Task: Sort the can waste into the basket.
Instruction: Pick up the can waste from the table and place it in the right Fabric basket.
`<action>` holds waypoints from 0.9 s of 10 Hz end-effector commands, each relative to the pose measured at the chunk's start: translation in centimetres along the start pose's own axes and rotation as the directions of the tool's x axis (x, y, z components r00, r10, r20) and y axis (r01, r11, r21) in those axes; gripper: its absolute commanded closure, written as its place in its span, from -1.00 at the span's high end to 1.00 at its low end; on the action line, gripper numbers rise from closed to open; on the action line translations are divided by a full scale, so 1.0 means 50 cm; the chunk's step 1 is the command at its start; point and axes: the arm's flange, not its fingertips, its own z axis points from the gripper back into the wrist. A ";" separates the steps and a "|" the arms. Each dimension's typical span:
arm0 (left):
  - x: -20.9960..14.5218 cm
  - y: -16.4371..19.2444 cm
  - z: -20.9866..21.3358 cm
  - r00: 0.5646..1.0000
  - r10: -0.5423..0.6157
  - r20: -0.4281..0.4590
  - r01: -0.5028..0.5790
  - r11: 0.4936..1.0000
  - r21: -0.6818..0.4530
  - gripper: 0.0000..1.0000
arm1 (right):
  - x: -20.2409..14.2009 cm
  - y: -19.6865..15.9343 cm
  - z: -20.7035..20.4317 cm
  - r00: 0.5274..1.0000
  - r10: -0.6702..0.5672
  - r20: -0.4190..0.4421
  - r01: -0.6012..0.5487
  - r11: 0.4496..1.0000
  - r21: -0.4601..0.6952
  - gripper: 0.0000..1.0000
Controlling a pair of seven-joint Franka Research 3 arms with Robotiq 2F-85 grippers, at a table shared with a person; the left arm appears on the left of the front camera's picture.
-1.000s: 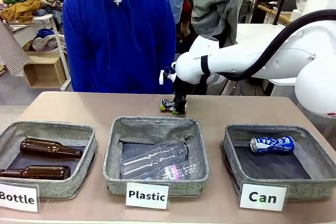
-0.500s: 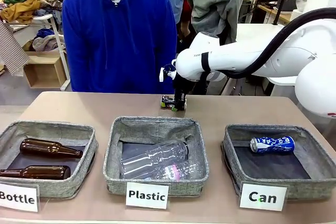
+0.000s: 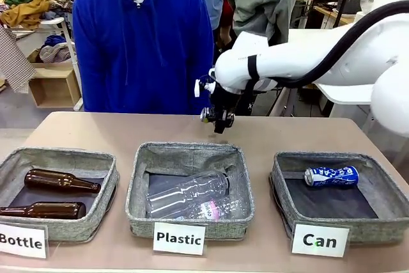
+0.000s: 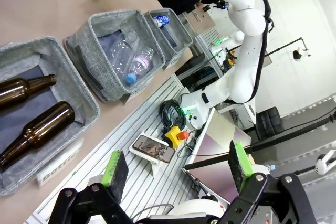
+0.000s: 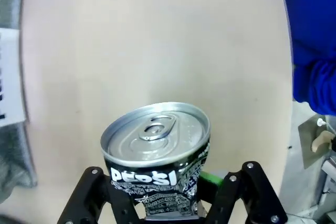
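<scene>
Tan table [image 3: 96, 133], cluttered workroom behind; a person in a blue hoodie [image 3: 144, 36] stands at the far edge, hands not seen on the table.

Right gripper [image 3: 219, 119]: pressed shut on the black can [image 3: 217, 116], held clear of the tabletop above the far rim of the middle bin. In the right wrist view the can [image 5: 156, 156] is seen pinched between the fingers, silver top and pull tab toward the camera, side dented, bare table beneath it. A second ago the can lay on the table by the gripper; it has since been lifted and carried slightly up. The pick is judged complete, transport not yet made.

Left gripper [image 4: 178, 169]: fingers spread wide, green pads [image 4: 116, 167] apart, nothing between them; it is parked off the table's near side and is not engaged.

Outward along the near row: Bottle bin [image 3: 16, 161] at left with two brown bottles [image 3: 61, 181]; Plastic bin [image 3: 139, 187] in the middle with clear bottles [image 3: 188, 193]; Can basket [image 3: 383, 187] at right, card reading "Can" [image 3: 319, 240]. The blue can [image 3: 330, 175] already lies in the basket near its far wall.

Remaining, as judged: the black can must be carried rightward, well past the Plastic bin, and released over the basket. One of two cans is sorted.
</scene>
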 end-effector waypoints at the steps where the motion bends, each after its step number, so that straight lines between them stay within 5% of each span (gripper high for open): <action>1: 0.002 -0.008 -0.006 1.000 0.008 0.012 -0.008 1.000 -0.016 1.00 | -0.057 0.092 0.134 0.997 0.069 0.016 -0.069 0.997 -0.026 -1.00; 3: 0.002 -0.008 -0.006 1.000 0.008 0.012 -0.008 1.000 -0.016 1.00 | -0.125 0.169 0.241 0.995 0.096 0.016 -0.095 0.995 -0.042 -1.00; 6: 0.002 -0.008 -0.006 1.000 0.008 0.012 -0.008 1.000 -0.016 1.00 | -0.224 0.312 0.316 0.979 0.205 0.008 -0.205 0.972 0.114 -1.00; 9: 0.002 -0.008 -0.006 1.000 0.008 0.012 -0.008 1.000 -0.016 1.00 | -0.339 0.421 0.306 0.994 -0.061 -0.096 0.072 0.991 0.116 -1.00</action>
